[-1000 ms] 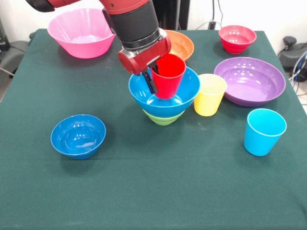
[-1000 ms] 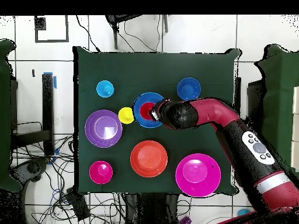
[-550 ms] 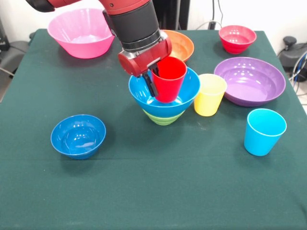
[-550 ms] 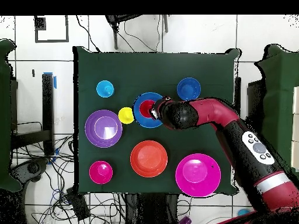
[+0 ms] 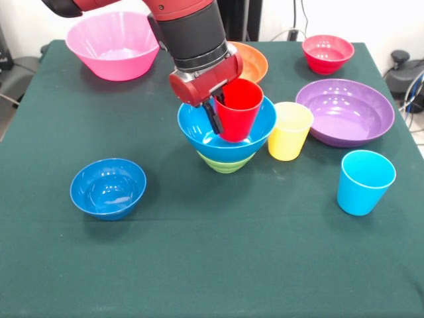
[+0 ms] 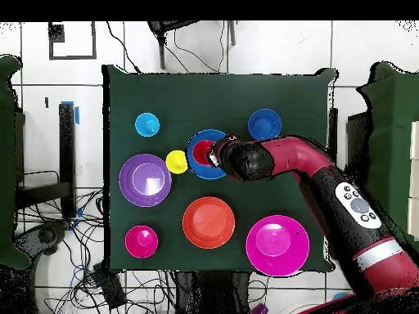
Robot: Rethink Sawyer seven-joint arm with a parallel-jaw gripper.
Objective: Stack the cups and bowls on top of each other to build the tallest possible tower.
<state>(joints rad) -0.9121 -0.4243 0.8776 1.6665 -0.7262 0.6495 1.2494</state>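
Yellow cup point(image 5: 289, 130) beside tower point(image 5: 227, 136)

The green bowl point(image 5: 226, 162) is mostly hidden under the large blue bowl point(image 5: 199, 129). The arm point(image 5: 189, 33) covers part of the orange bowl point(image 5: 250, 61) behind it.

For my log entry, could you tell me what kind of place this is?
Probably a robotics lab: a robot arm works over a table with a dark green cloth, and loose cables trail across the tiled floor around it.

no readable text, no labels, no brands, no numbers
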